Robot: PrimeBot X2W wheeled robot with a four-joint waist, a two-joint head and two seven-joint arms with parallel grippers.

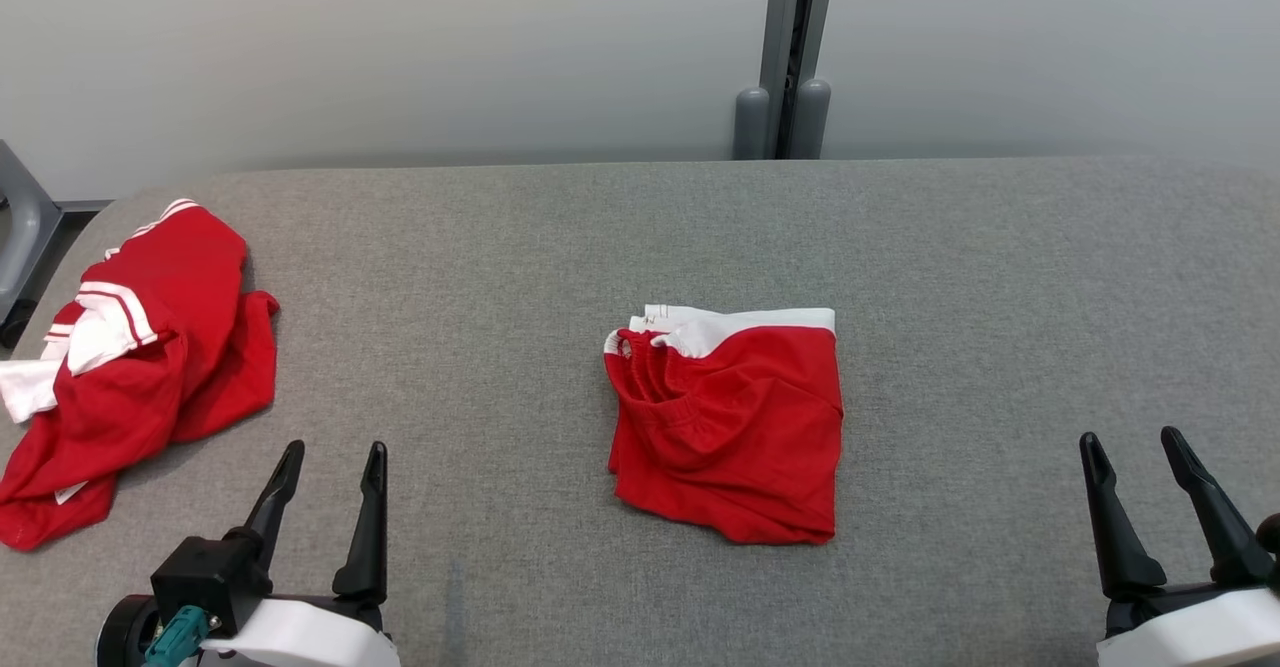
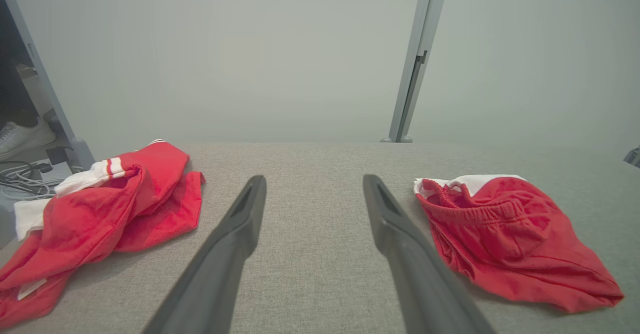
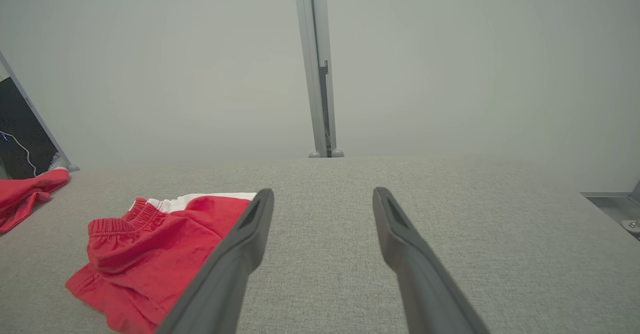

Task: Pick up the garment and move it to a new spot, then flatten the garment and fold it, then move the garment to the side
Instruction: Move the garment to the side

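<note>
Left gripper (image 1: pixel 336 445) and right gripper (image 1: pixel 1128 434) both released, holding nothing, low over the grey table (image 1: pixel 1000 277). Just left of the left gripper, a crumpled red shirt (image 1: pixel 140 347). Ahead, between both grippers, red shorts (image 1: pixel 730 427) lying folded. Seemingly the last step: next, gripping the shorts' edge and carrying them aside without spoiling the fold.

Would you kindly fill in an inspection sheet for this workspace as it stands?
Surface: grey fabric-covered table, flat.
Job's things: folded red shorts, white band at the far edge, lying at centre; crumpled red-and-white garment at the robot's left edge.
Clutter: nothing seen.
Grippers: left gripper and right gripper open, empty, low near the front edge, apart from both garments.
Cables: loose cables on the floor beyond the table's left side.
Surroundings: pale wall, grey post behind the table; white shoe near the cables.
</note>
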